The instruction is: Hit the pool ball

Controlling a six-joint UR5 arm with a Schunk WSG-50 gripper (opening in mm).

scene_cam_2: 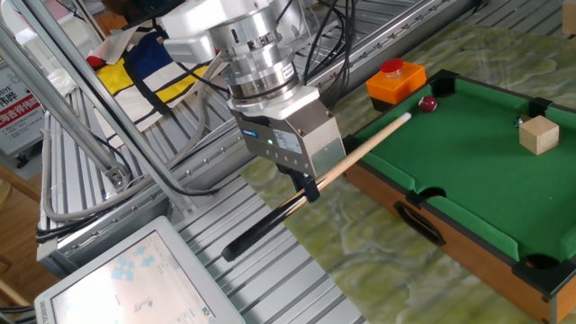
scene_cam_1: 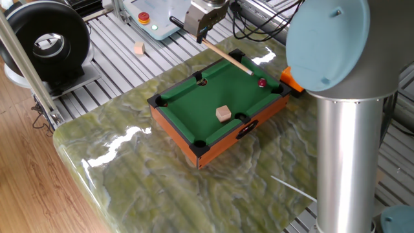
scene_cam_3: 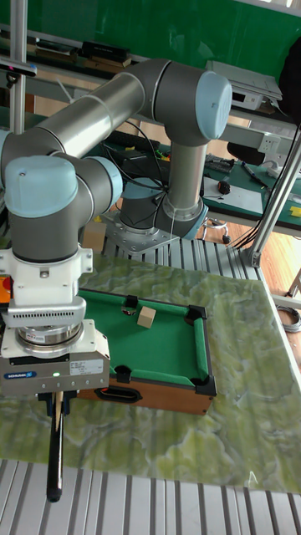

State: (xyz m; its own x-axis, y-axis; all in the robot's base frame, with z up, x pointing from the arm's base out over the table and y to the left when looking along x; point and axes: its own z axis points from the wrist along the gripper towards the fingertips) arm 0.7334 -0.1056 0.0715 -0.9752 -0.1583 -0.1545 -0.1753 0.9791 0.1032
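The pool ball (scene_cam_1: 262,83) (scene_cam_2: 428,103) is a tiny dark-red ball on the green felt near a corner pocket of the small pool table (scene_cam_1: 174,127) (scene_cam_2: 471,247) (scene_cam_3: 200,344). My gripper (scene_cam_1: 202,32) (scene_cam_2: 309,189) (scene_cam_3: 55,408) hangs off the table's end, shut on a wooden cue stick (scene_cam_1: 227,57) (scene_cam_2: 360,148) (scene_cam_3: 54,456). The cue's pale tip lies over the felt, aimed at the ball, a short gap from it. In the tall fixed view the arm hides the ball.
A tan wooden cube (scene_cam_1: 224,114) (scene_cam_2: 538,135) (scene_cam_3: 147,316) sits on the felt. A red button on an orange box (scene_cam_2: 394,79) stands just outside the table corner by the ball. Another small wooden block (scene_cam_1: 138,48) lies on the slatted bench. A tablet screen (scene_cam_2: 135,279) sits below the gripper.
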